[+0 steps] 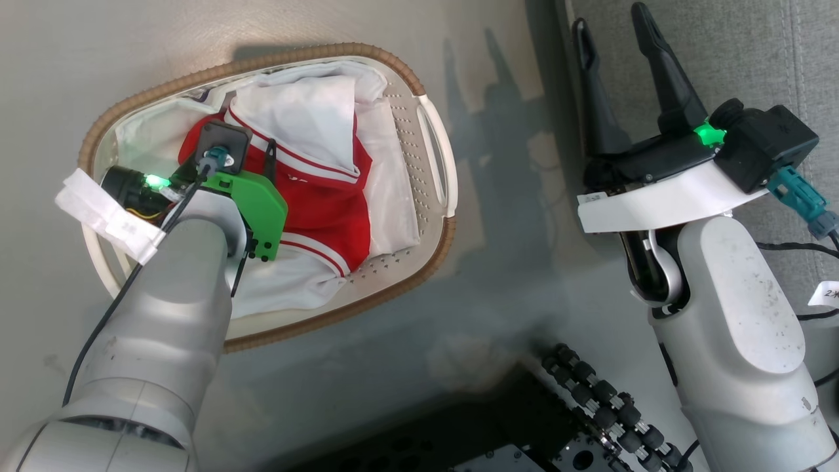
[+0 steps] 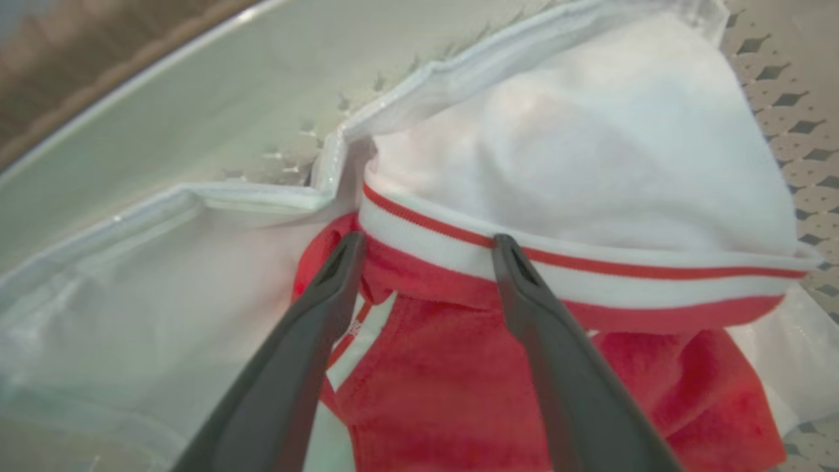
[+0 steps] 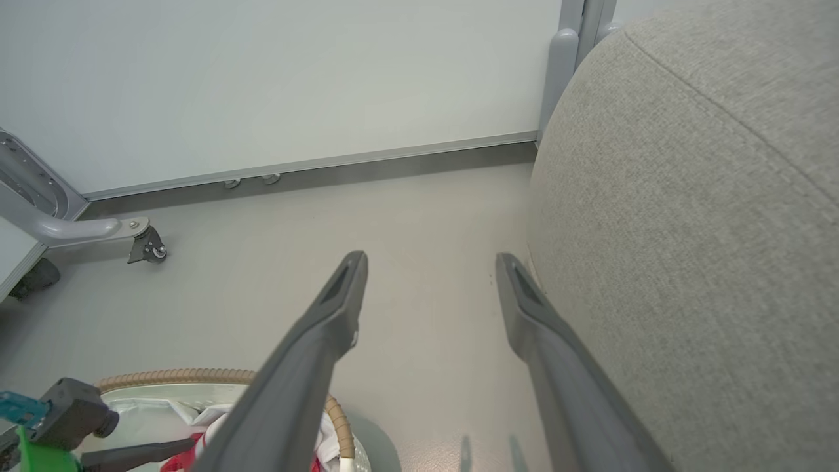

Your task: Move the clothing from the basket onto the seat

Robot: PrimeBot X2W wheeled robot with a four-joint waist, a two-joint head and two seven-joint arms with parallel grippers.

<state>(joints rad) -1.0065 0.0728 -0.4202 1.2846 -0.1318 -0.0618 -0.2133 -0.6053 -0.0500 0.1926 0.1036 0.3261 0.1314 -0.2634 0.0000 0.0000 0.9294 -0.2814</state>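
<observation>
Head view, nearest first: the robot's dark base [image 1: 577, 406] with its rows of rollers sits at the bottom of my picture. Past it on the left, the basket [image 1: 400, 285] stands on the floor [image 1: 498, 262], and my left hand [image 2: 426, 241] is down inside it.

In the left wrist view the two fingers are spread apart with nothing pinched between them. Their tips lie at the red-white striped trim of the clothing [image 1: 321, 196], and red fabric shows in the gap. I cannot tell whether the tips actually press into the cloth.

The clothing lies bunched in the middle of the basket, with its red body nearer and a white panel folded over on the far side. It rests on the white liner [image 1: 393, 196], which covers the basket's bottom and runs up its walls.

My right hand [image 1: 609, 26] hangs to the right, well apart from the basket. Its fingers are wide, hold nothing and point away from me. It hovers over the floor just beside the left edge of the seat [image 1: 741, 52]. In the right wrist view the right finger runs close along the grey cushion's rounded side, and I cannot say whether they touch.

Farther off, the floor runs to a pale wall [image 3: 262, 78], with a grey frame leg on a caster [image 3: 149, 248] at the far left.
</observation>
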